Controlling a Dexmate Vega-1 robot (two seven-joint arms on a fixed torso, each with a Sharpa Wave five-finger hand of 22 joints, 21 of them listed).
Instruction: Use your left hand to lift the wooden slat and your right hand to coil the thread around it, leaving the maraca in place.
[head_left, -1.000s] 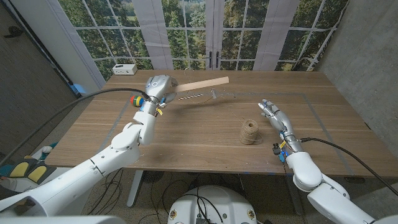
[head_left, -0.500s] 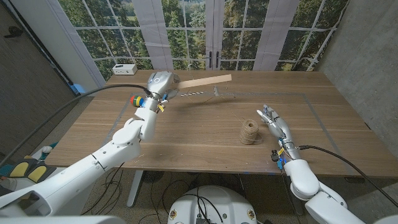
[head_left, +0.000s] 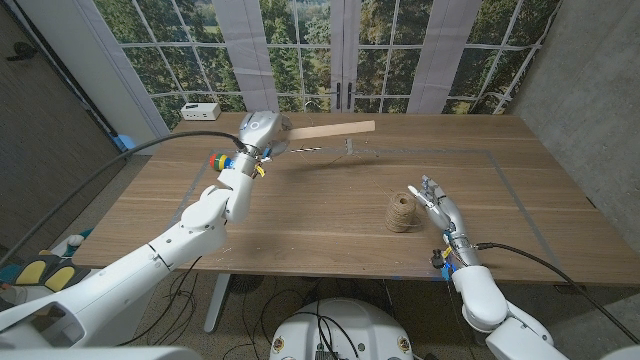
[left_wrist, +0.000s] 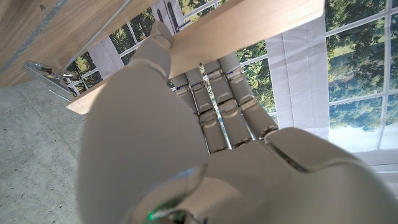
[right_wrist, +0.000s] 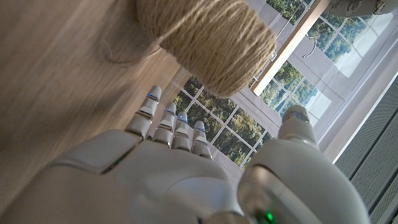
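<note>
1. Wood throughout: wooden table (head_left: 300, 215), running the full width of the head view and bearing everything listed below.
2. Maraca (head_left: 216, 159), far left of the table, mostly hidden behind the left forearm; its coloured beads show in the same spot as a second ago. Judged left in place, as the task asks.
3. Left hand (head_left: 258, 131), raised above the table's far left. It grips one end of the wooden slat (head_left: 330, 130), fingers (left_wrist: 217, 106) wrapped round it with the thumb on the other face.
4. Wooden slat, entry continued: held clear of the table, pointing toward the robot's right. Against the earlier pictures its free end sits a little higher and further along. Lift judged done; the slat is ready for winding.
5. Thread spool (head_left: 401, 212), upright right of centre, unmoved. A loose strand can be made out.
6. Right hand (head_left: 432, 200), just beside the spool. Fingers apart and extended, holding nothing. It has drawn back from further up the table to the spool's side. Judgement: the approach is nearly complete, the thread not yet taken, and coiling has not begun.
</note>
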